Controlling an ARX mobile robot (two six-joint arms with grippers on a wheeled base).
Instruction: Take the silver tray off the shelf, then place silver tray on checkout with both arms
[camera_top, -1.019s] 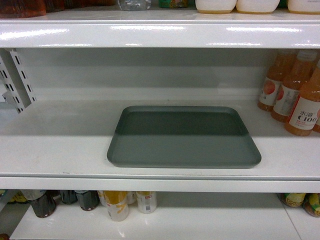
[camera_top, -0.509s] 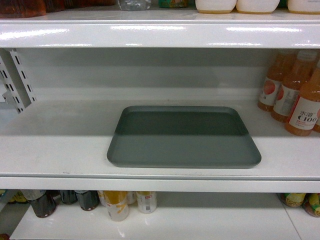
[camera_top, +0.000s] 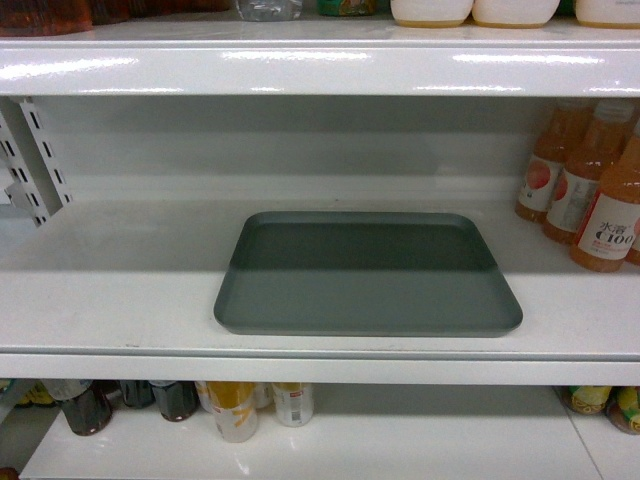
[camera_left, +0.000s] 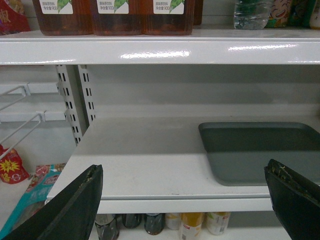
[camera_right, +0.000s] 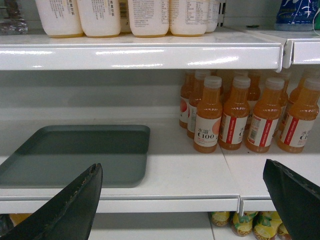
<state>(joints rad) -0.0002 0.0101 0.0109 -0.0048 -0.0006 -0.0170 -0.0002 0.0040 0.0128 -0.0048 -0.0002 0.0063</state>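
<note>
Left gripper spread wide, holding nothing, short of the shelf lip; silver tray ahead and to its right, flat on the board. Right gripper equally wide and empty, tray ahead to its left, orange juice bottles ahead to its right. Probably opened early to flank the tray's two short edges. Checkout not in view.

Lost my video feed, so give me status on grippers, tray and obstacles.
Left gripper and right gripper open, short of the shelf. Silver tray flat on shelf, untouched. Orange juice bottles stand right of it, apart.
</note>
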